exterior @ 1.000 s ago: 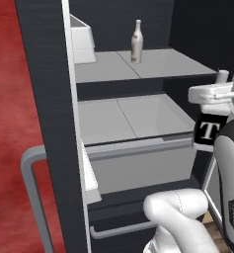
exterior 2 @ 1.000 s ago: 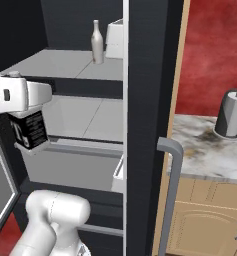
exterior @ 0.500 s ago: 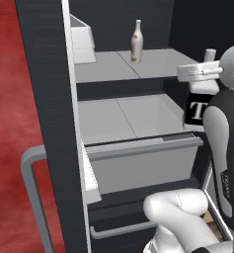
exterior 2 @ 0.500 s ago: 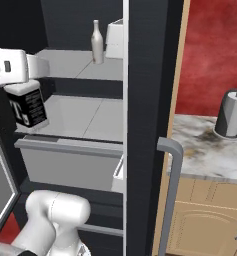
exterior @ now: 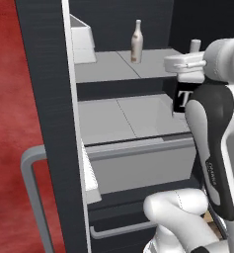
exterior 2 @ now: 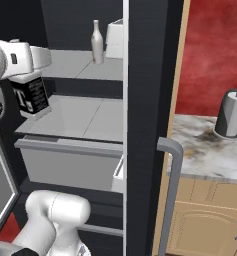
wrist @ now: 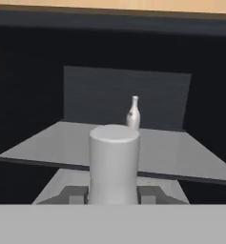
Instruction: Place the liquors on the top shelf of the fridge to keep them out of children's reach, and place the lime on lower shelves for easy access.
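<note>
My gripper [exterior: 187, 64] [exterior 2: 27, 57] is shut on the neck of the clear square liquor bottle [exterior: 181, 101] [exterior 2: 31, 95] with the black "T" label. The bottle hangs in front of the open fridge [exterior: 44, 99], its base over the lower shelf [exterior: 118, 118] [exterior 2: 85, 115], its cap near the level of the top shelf [exterior: 108, 69] [exterior 2: 75, 65]. The slim beige-brown liquor bottle [exterior: 136, 40] [exterior 2: 96, 42] [wrist: 133, 113] stands upright on the top shelf [wrist: 181, 152], farther back. In the hand view the held bottle's white cap [wrist: 113, 162] rises in the foreground. The lime is out of view.
A white box [exterior: 81, 42] [exterior 2: 115, 37] is fixed to the inside of the fridge door. A grey drawer bin [exterior: 138, 165] [exterior 2: 65, 165] lies under the lower shelf. The fridge door [exterior 2: 145, 100] with its bar handle [exterior 2: 170, 190] stands open. A grey paper-towel roll [exterior 2: 231, 114] is on the counter.
My gripper has lifted the square bottle from beside the lower shelf up toward the level of the top shelf. The slim bottle has stayed put.
</note>
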{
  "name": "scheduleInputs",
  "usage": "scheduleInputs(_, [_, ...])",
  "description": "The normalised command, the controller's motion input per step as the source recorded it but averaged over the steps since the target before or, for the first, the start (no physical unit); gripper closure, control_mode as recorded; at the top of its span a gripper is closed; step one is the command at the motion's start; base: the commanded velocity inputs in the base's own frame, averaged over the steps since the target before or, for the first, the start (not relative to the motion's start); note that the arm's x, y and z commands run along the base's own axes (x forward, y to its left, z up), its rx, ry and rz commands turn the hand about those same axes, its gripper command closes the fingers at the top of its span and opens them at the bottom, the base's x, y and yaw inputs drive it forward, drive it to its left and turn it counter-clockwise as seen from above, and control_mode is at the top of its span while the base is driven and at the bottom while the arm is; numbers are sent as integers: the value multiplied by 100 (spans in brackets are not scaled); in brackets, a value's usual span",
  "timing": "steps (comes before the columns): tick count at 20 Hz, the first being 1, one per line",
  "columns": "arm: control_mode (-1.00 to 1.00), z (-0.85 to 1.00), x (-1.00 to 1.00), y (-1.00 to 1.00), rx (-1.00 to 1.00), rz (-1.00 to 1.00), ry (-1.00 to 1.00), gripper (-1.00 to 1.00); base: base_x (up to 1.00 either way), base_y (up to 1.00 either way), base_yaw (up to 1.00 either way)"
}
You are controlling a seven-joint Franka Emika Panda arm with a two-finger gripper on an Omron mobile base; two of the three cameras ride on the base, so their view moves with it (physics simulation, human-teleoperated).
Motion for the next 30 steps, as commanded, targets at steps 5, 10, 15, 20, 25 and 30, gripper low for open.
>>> scheduleInputs(5, [-100,0,43,9,0,2,-9,100,0,0,0])
scheduleInputs(10, [-100,0,47,13,0,0,0,100,0,0,0])
scheduleInputs(15, [-100,10,45,17,0,0,0,100,0,0,0])
scheduleInputs(20, [-100,25,21,5,0,0,0,100,0,0,0])
scheduleInputs(25, [-100,33,19,5,0,0,0,100,0,0,0])
scheduleInputs(30, [-100,15,15,2,2,0,-3,100,0,0,0])
